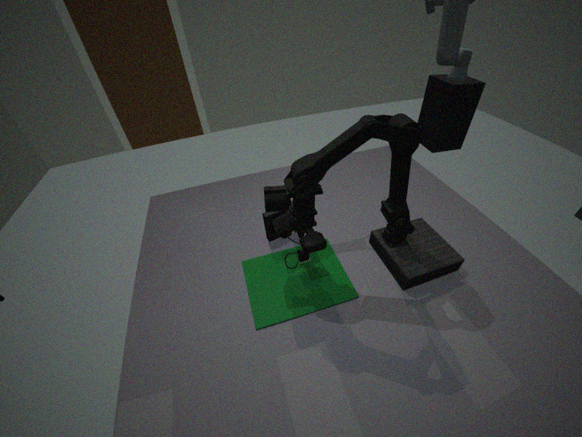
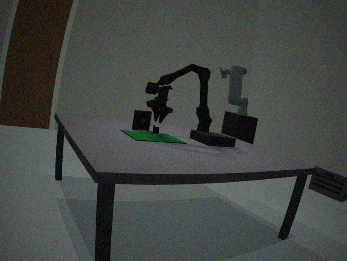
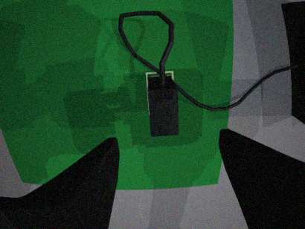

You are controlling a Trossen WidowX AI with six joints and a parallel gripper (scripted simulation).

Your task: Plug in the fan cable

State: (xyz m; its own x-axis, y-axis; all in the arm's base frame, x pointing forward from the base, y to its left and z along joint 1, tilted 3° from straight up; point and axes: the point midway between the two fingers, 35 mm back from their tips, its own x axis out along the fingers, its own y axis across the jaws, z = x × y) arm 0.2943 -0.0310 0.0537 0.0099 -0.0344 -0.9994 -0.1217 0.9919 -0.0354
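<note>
The black plug (image 1: 304, 256) (image 2: 155, 130) (image 3: 164, 111) stands upright on the four-pin header, whose pale rim (image 3: 160, 73) shows around part of its base in the wrist view. The header lies on the green board (image 1: 267, 301) (image 2: 137, 136) (image 3: 74, 167). The pins are hidden, and how deep the plug sits is hard to tell. The black cable (image 1: 286, 260) (image 3: 172, 33) leaves the plug top in a loop and runs to the fan (image 2: 142, 120) (image 3: 298, 85). My gripper (image 2: 158, 121) (image 3: 169, 141) is open and empty. Its fingertips are above the plug, with a visible gap in the exterior view.
The arm's dark base block (image 1: 416, 254) (image 2: 213, 138) stands on the table (image 1: 197, 376) (image 2: 196, 164), right of the board. The fan stands upright just behind the board, close to the gripper. A pale second arm (image 1: 452, 35) (image 2: 236, 84) is on a dark pedestal (image 1: 449, 113) (image 2: 239, 126) beyond.
</note>
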